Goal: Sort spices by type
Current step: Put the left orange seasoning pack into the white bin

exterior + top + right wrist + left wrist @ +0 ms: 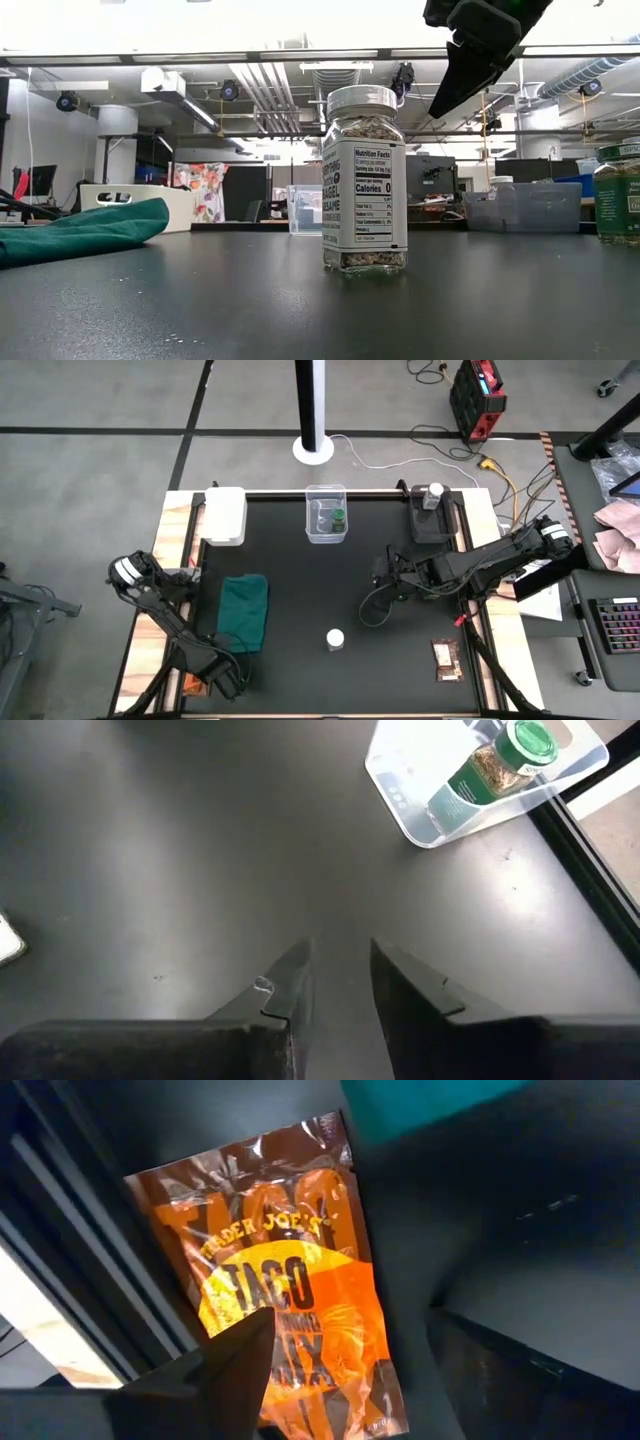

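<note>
An orange-brown taco-mix packet (pixel 290 1300) lies flat at the table's near left corner (pixel 190 683). My left gripper (pixel 350 1380) hangs over it, open, with one finger on each side of the packet's lower part. A second packet (pixel 446 658) lies near the near right corner. A white-lidded jar (pixel 335 639) stands upright mid-table (pixel 365 180). Another white-lidded jar (pixel 434 495) stands in a dark tray. A green-lidded jar (pixel 490 770) stands in the clear box (pixel 326 513). Another green-lidded jar (pixel 620 195) stands at the right. My right gripper (pixel 340 975) is raised above bare table (pixel 385 582), open by a narrow gap, holding nothing.
A dark green cloth (pixel 243 610) lies crumpled on the left half, just beyond the left gripper. A white box (pixel 225 513) sits at the far left corner. The dark tray (pixel 432 525) is at the far right. The black mat (pixel 300 580) is bare between cloth and right gripper.
</note>
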